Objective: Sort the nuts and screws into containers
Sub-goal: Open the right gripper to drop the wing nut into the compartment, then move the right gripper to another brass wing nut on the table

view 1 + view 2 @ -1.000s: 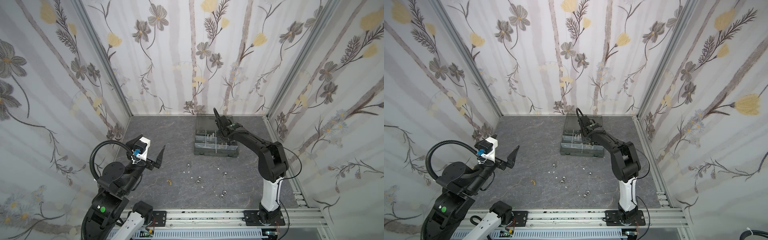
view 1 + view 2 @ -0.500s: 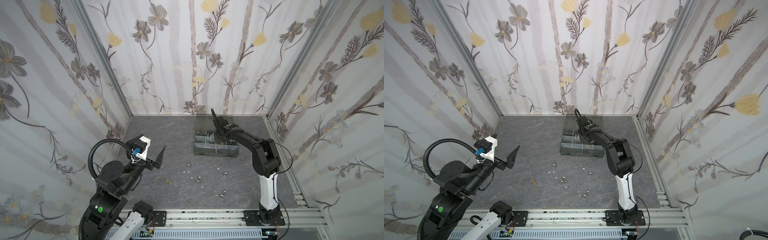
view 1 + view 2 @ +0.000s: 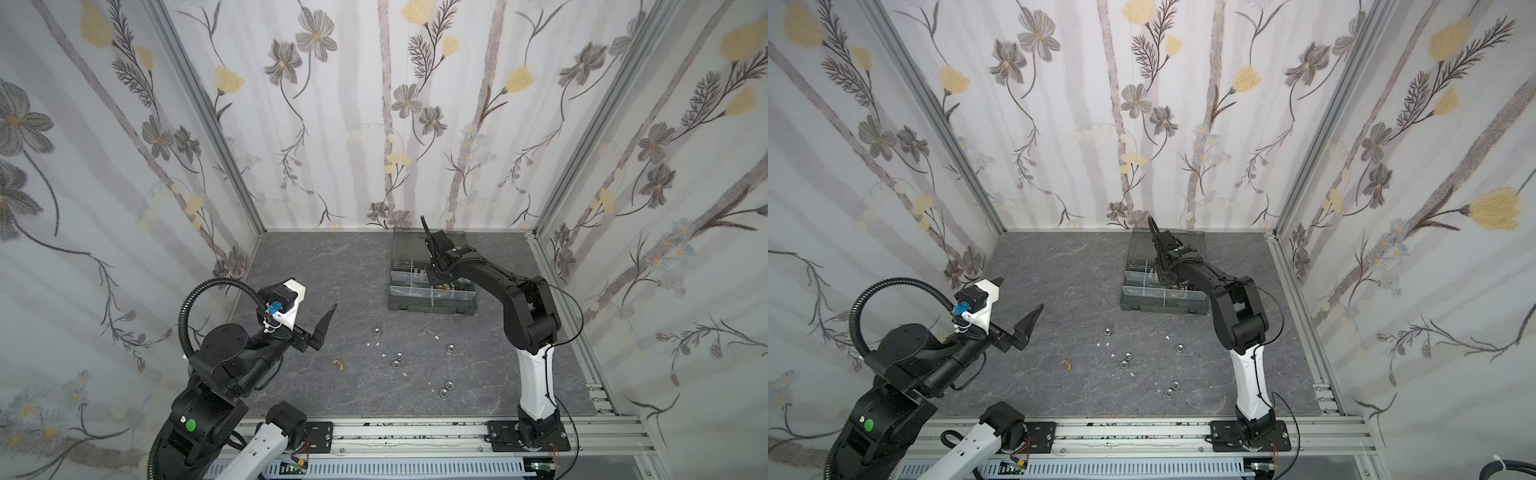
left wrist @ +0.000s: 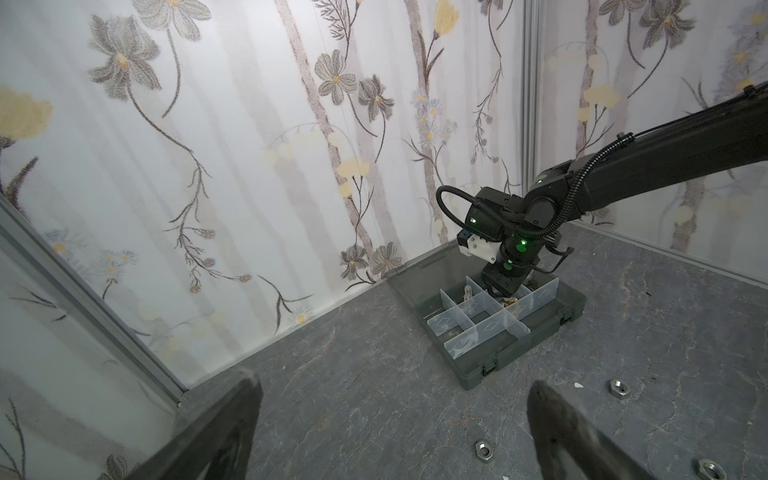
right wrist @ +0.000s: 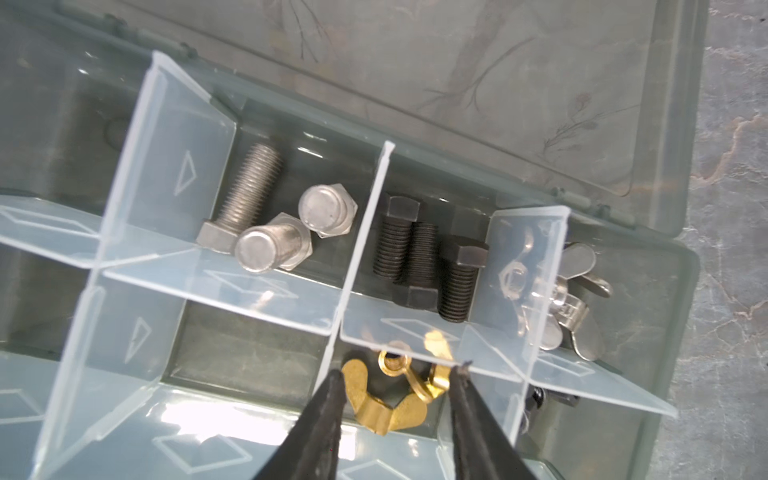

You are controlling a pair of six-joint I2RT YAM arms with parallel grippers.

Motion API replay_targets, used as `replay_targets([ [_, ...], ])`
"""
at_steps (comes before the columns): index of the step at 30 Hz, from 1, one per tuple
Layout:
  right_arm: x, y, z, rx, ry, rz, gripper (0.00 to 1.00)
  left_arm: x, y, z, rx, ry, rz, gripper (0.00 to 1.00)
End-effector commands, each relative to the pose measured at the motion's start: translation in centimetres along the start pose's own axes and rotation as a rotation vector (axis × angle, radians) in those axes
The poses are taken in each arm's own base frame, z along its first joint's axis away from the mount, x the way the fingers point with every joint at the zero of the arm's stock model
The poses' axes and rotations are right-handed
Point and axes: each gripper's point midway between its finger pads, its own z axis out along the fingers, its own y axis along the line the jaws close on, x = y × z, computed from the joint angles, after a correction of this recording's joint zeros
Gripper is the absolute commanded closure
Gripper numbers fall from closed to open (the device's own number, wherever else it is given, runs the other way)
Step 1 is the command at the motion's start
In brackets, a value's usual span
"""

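Bright, soft, even light fills both top views with faint shadows and bowed edges, while white glare marks the clear plastic dividers (image 5: 266, 291) and the dark jaws near each wrist lens blur.

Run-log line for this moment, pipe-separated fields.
right claw: open, straddling brass wing nuts in organiser case compartment | left claw: open, empty | table: hex nuts loose

A clear divider (image 5: 524, 266) blurs the silver wing nuts (image 5: 581, 259) (a dark piece (image 5: 537, 397) in the next compartment is mostly hidden).
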Motion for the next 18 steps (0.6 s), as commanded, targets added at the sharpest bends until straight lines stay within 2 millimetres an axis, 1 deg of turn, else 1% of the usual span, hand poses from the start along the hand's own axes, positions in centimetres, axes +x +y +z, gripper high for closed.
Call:
replay_targets([
  [1, -1.3, 0.9, -2.3, -0.023, -0.051, -0.042, 0.53, 0.0, -1.4, -0.7, 0.080, 0.017, -0.021, 0.00],
  [3, -1.9, 2.0, -3.9, -0.027, -0.084, -0.080, 0.52, 0.5, -2.3, -0.9, 0.131, 0.048, -0.030, 0.00],
  [6, -2.5, 5.3, -6.9, -0.070, -0.142, -0.143, 0.49, 1.1, -3.4, -1.1, 0.188, 0.084, -0.049, 0.00],
  [8, -1.8, 10.1, -9.0, -0.126, -0.182, -0.254, 0.46, 1.1, -3.6, -1.4, 0.197, 0.083, -0.056, 0.00],
  [9, -1.4, 11.8, -9.9, -0.132, -0.209, -0.287, 0.46, 1.1, -3.6, -1.5, 0.198, 0.082, -0.058, 0.00],
  [10, -0.6, 14.4, -10.9, -0.180, -0.242, -0.328, 0.46, 1.1, -3.7, -1.7, 0.204, 0.080, -0.059, 0.00],
  [11, 0.4, 17.7, -12.2, -0.262, -0.273, -0.377, 0.44, 1.0, -3.7, -1.8, 0.205, 0.080, -0.056, 0.00],
  [14, 3.7, 24.4, -14.2, -0.440, -0.306, -0.456, 0.41, 0.4, -3.5, -2.4, 0.202, 0.065, -0.050, 0.00],
  [16, 5.6, 27.4, -14.5, -0.501, -0.313, -0.478, 0.38, 0.0, -3.4, -2.8, 0.200, 0.058, -0.050, 0.00],
  [17, 6.7, 29.0, -14.4, -0.534, -0.295, -0.476, 0.38, 0.0, -3.4, -3.0, 0.202, 0.058, -0.050, 0.00],
  [18, 7.6, 30.1, -14.0, -0.551, -0.261, -0.457, 0.38, 0.0, -3.5, -3.1, 0.205, 0.059, -0.053, 0.00],
])
